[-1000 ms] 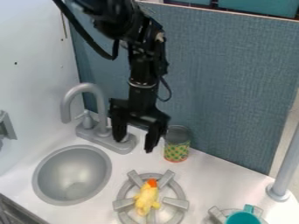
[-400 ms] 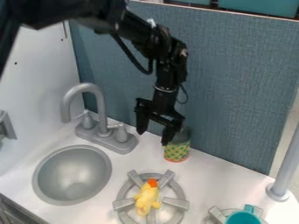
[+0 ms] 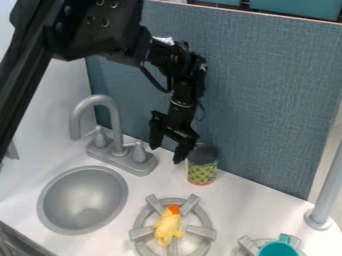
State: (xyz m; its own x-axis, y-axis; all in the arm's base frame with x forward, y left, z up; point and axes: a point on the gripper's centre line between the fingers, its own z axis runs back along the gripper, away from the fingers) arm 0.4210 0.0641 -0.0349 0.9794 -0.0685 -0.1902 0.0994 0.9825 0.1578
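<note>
Gripper, fingers apart and empty: shifted slightly toward faucet, beside can near back edge of counter (can itself unmoved); nothing lifted.

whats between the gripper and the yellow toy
From gripper to yellow toy, the camera view shows bare white counter, then part of the gray burner.

Gripper, fingers apart, near patterned can; yellow toy (orange-tipped) on gray burner.
</note>
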